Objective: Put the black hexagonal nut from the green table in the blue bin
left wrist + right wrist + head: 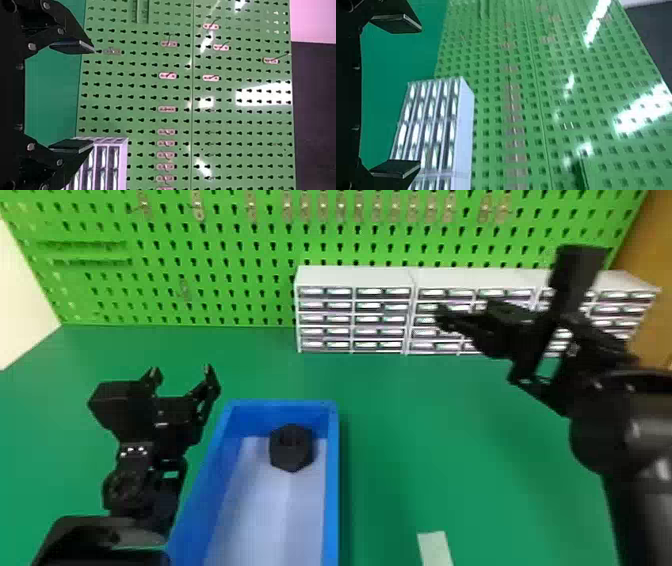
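Note:
The black hexagonal nut (291, 448) lies inside the blue bin (332, 490), near its far end. My left gripper (184, 377) is over the table just left of the bin, its fingers apart with nothing between them; the left wrist view also has the left gripper (73, 96) spread wide. High on the right, in front of the drawer cabinets and well away from the bin, is my right gripper (505, 285). In the right wrist view the right gripper (397, 97) is open and holds nothing.
White drawer cabinets (355, 277) stand along the back of the green table (425, 430), against a green pegboard (225, 255) with small metal hooks. A pale strip (435, 547) lies on the table to the right of the bin, close to the front.

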Action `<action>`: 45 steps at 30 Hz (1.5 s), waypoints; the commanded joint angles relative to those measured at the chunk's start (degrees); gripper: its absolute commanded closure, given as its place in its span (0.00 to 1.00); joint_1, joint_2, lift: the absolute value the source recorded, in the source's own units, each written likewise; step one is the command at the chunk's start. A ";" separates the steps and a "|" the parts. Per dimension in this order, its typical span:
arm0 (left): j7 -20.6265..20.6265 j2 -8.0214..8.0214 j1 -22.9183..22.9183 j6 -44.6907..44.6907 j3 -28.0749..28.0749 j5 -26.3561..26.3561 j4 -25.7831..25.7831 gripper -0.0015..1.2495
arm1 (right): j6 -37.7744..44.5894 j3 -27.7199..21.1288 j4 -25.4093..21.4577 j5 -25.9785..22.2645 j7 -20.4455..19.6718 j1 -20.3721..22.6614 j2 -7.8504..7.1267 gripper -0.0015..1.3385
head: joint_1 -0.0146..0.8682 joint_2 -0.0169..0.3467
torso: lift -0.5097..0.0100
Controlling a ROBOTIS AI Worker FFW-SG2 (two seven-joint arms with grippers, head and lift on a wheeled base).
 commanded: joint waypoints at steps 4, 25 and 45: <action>0.00 -0.07 0.00 0.00 0.04 0.00 0.00 0.33 | -3.83 -6.49 -2.20 -0.03 -4.44 5.38 1.83 0.08 | 0.76 0.20 | 0.80; 0.09 -0.07 0.97 0.00 -0.22 0.53 -0.18 0.33 | -12.44 -8.34 -2.99 1.73 -7.61 17.50 4.78 0.08 | 0.76 0.20 | 0.80; 0.44 -0.07 2.81 0.88 -0.49 -0.35 -0.18 0.33 | -19.21 -5.17 -2.99 8.41 -9.63 23.66 4.78 0.08 | 0.76 0.20 | 0.80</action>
